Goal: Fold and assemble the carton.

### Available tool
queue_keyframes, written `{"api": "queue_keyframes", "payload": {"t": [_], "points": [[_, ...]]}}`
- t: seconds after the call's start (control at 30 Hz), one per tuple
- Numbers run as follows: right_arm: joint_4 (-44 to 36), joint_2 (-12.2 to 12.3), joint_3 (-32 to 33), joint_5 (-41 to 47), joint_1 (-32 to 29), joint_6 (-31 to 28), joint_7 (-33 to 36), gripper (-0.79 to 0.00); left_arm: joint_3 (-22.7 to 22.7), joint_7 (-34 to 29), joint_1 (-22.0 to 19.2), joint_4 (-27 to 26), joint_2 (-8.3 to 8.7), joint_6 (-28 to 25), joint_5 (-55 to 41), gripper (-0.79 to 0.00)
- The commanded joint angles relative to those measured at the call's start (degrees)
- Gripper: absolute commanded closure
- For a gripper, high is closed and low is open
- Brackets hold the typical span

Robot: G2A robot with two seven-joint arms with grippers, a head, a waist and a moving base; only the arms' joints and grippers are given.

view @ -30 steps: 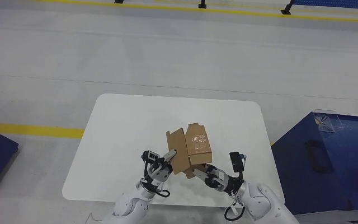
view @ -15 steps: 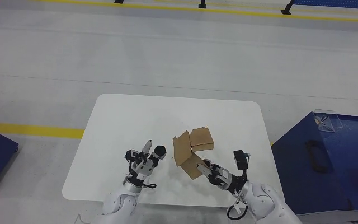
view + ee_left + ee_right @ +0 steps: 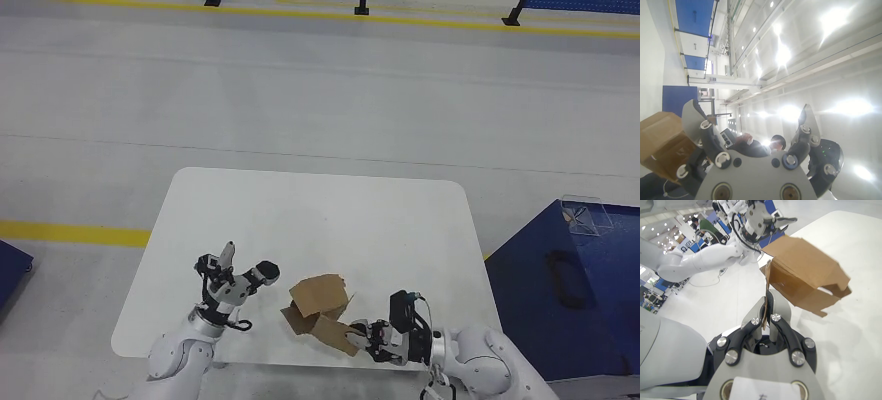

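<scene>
The brown carton lies partly folded on the white table, close to the front edge, with one end open and its flaps loose. My right gripper is shut on a flap at the carton's near side; in the right wrist view the cardboard edge is pinched between the fingertips of the gripper, and the carton body sits just beyond. My left gripper stands open to the left of the carton, apart from it and pointing upward. Between the spread fingers of the left gripper there is nothing; the carton is off to one side.
A blue box stands on the floor beside the table's right edge. The back half of the table is bare white surface. The carton sits close to the table's front edge.
The carton has dropped from a raised, upright pose to lying low near the front edge, still in my right gripper. My left gripper has drawn away from it to the left.
</scene>
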Motion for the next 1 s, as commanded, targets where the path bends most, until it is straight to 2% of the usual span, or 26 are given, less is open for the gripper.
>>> {"api": "queue_keyframes", "payload": {"t": [0.0,0.2,0.53,0.63,0.77,0.97], "points": [[-2.3,0.4,0.4,-0.2,-1.2,-0.7,1.6,0.000,0.3,-2.2,0.1,-1.3,0.22,1.1,2.6,-0.785],[-6.8,1.3,1.8,-1.6,-4.2,-2.2,3.6,0.000,1.3,-4.9,-0.6,-2.6,0.62,4.4,7.7,-0.785],[-9.1,2.0,2.9,-2.5,-6.2,-2.7,2.2,0.000,3.7,-11.3,-2.2,-1.2,1.69,18.0,15.0,-0.785],[-9.2,2.2,3.1,-2.5,-6.1,-2.2,1.7,0.000,3.7,-12.8,-2.4,-1.1,1.90,19.5,14.3,-0.785],[-8.9,2.3,2.7,-1.5,-6.1,-1.5,1.6,0.000,3.1,-15.3,-2.0,-1.4,2.07,18.7,11.2,-0.785],[-8.9,2.3,2.7,-1.5,-6.1,-1.5,1.6,0.000,3.1,-15.3,-2.0,-1.4,2.07,18.7,11.2,-0.785]]}}
